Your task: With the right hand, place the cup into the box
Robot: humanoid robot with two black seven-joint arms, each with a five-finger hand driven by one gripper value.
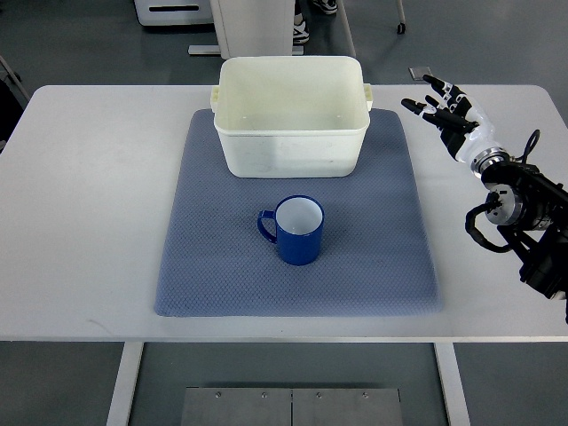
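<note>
A white table on a grey floor.
The table (98, 204) has white legs (124, 382). A white cabinet (173, 12) stands far behind it on the floor (71, 44).

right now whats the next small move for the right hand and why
Probably swing the right hand left and toward the robot, to the blue enamel cup. The hand is open, holds nothing, and hovers off the grey-blue mat beside the white plastic box. The cup stands upright on the mat, its handle on the side away from the hand.
</note>
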